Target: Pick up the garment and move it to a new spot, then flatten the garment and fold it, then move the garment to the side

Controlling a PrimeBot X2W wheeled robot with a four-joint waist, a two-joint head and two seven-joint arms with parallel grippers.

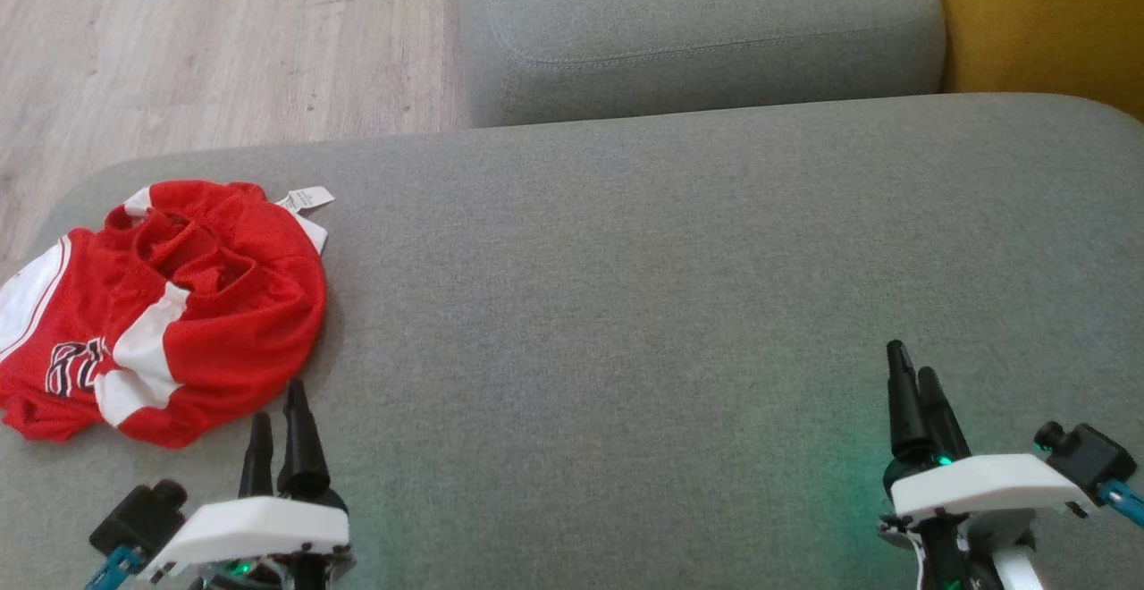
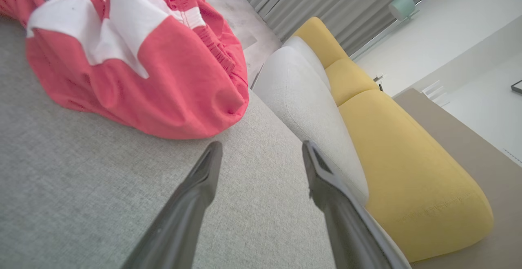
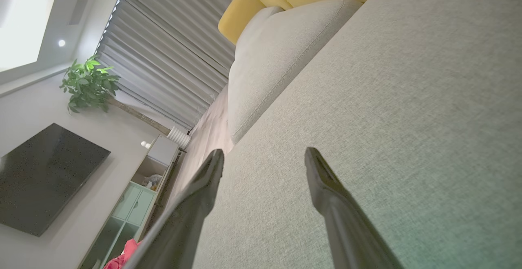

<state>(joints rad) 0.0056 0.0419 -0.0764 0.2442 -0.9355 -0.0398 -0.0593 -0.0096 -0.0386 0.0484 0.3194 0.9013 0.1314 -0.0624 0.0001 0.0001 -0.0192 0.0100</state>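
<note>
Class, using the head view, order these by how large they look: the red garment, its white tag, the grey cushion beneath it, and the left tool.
1. grey cushion
2. red garment
3. left tool, though nearness to the camera enlarges it
4. white tag

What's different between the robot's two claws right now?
The left gripper sits just short of the crumpled red garment; the right gripper is far from it. The left gripper's fingers aim at its cloth, the right gripper's at bare grey cushion. Both are open and empty.
</note>
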